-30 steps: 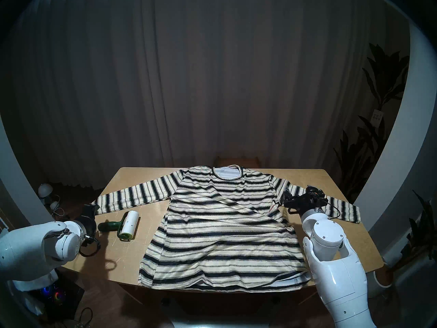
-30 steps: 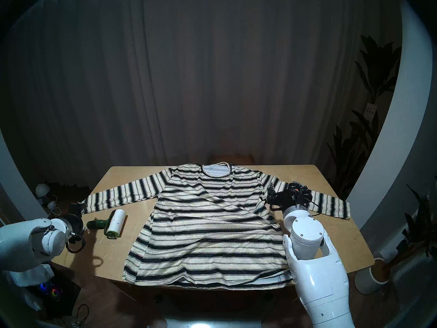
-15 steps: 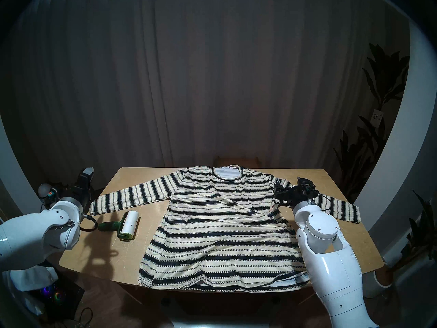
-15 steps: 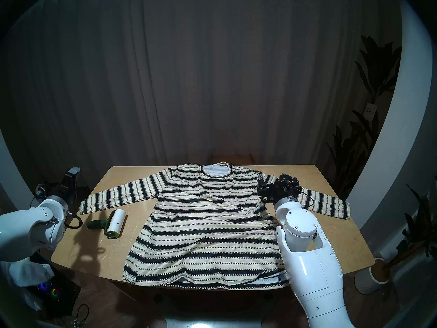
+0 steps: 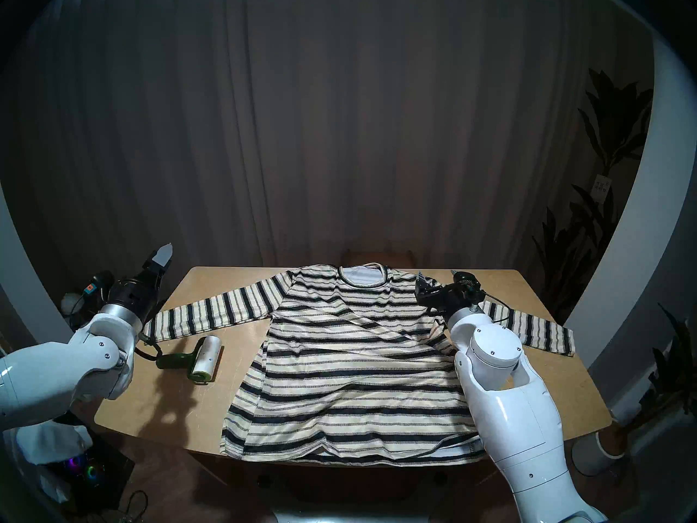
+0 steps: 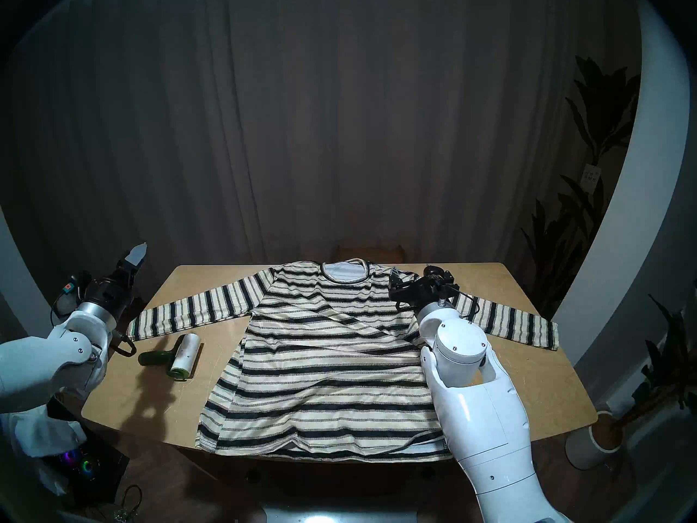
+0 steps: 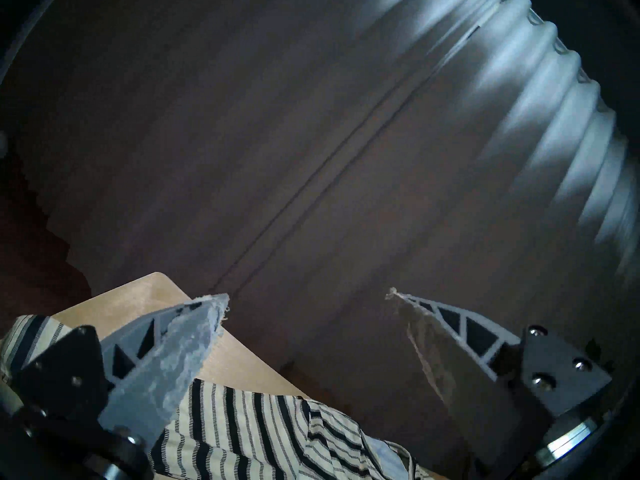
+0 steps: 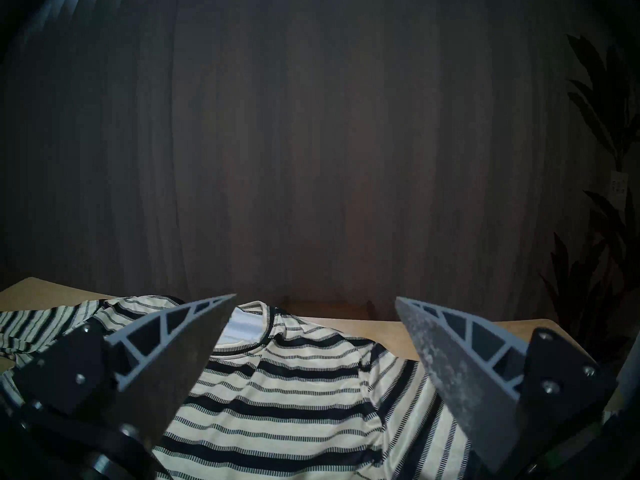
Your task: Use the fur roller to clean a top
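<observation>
Left claw and right claw both gape wide, empty, touching nothing above the top.

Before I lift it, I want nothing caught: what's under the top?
The table and a lint roller show around the top. Its hem overhangs the near edge. Anything beneath the cloth is hidden.
</observation>
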Robot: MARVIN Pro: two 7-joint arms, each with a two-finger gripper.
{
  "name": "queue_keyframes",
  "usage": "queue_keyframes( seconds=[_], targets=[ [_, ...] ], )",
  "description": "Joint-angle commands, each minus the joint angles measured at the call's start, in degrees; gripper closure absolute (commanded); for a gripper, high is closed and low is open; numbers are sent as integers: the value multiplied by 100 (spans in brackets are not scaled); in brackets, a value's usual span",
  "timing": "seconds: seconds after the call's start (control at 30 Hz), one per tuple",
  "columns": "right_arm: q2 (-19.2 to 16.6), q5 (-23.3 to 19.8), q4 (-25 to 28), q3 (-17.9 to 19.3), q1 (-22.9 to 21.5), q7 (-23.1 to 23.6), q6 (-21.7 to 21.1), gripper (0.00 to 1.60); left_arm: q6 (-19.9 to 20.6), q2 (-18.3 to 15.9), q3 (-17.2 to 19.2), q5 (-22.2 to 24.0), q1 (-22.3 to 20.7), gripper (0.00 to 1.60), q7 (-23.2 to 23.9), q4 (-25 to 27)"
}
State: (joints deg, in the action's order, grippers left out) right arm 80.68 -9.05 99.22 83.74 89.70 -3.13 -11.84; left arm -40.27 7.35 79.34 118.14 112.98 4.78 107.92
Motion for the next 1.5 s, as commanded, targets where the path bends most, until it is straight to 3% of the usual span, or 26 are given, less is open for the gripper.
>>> queue_keyframes(
  seconds=[0.0,0.27,0.83,1.47],
  targets=[
    [57,8,-33,-64,-322,17,9,0,32,-83,-73,-557,-54,0,34,20],
    [55,-8,-203,-111,-556,61,26,0,67,-98,-182,-1077,-103,0,2,-76],
    [81,-29,-551,-204,-793,85,27,0,413,-114,-274,-1713,-184,0,-111,-478],
    [160,-34,-1096,-357,-1016,-29,21,0,763,-119,-388,-2464,-262,0,-584,-1061]
  ],
)
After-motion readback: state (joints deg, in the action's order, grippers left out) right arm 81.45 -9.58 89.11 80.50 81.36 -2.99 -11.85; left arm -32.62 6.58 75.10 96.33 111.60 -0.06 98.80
